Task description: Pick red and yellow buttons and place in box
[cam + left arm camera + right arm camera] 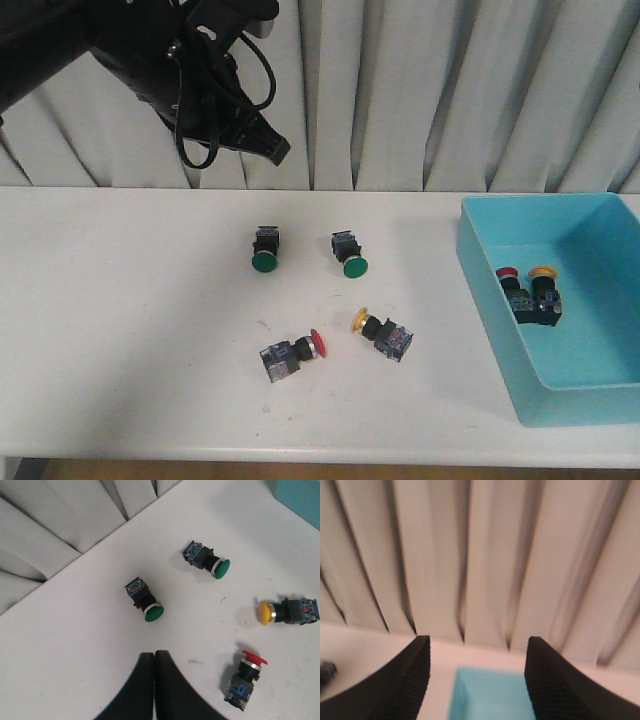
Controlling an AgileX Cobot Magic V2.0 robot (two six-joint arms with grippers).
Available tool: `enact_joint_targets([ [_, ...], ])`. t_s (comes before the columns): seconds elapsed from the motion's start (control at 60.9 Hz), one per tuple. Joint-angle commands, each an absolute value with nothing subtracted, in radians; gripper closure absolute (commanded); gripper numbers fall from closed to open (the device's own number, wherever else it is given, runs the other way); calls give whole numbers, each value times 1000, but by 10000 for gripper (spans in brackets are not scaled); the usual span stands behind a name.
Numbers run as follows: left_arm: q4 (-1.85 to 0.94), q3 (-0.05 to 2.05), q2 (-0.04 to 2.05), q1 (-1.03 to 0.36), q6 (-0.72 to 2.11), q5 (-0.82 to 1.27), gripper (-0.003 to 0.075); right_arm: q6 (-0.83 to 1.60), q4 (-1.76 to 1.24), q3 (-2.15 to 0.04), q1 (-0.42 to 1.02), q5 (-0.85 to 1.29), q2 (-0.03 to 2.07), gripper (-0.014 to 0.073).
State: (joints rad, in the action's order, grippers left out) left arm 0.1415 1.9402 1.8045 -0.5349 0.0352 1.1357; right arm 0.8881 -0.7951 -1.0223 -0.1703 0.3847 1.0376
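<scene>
On the white bench (130, 330), 4 switches lie loose. 2 green-capped ones sit toward the far middle: one (264, 250) on the left, the other (349, 254) just to its right. Nearer, a red button (293, 353) lies on its side with its cap pointing right, and a yellow button (382, 332) lies just right of it, cap pointing left; the 2 are close but apart.

The turquoise box (486, 300) sits at the right side of the bench. Inside it, toward its left half, a second red button (514, 288) and a second yellow button (545, 291) rest side by side.

The left gripper (154, 656) hangs above the far left of the bench, its fingers pressed together and holding nothing. The right gripper (476, 645) is spread wide, empty, with the box's far edge showing between its fingers.
</scene>
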Motion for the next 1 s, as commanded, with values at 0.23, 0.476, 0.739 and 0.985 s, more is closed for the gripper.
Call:
enact_joint_targets([
  [0.23, 98, 1963, 1758, -537, 29, 1082, 727, 852, -736, -1016, -16, 381, 752, 510],
  [0.476, 72, 1967, 1757, -537, 29, 1083, 727, 809, -727, -951, -16, 295, 749, 601],
  [0.739, 73, 1967, 1757, -537, 29, 1074, 727, 801, -741, -939, -16, 289, 744, 601],
  [0.985, 73, 1967, 1757, -537, 29, 1075, 727, 801, -741, -939, -18, 289, 744, 601],
])
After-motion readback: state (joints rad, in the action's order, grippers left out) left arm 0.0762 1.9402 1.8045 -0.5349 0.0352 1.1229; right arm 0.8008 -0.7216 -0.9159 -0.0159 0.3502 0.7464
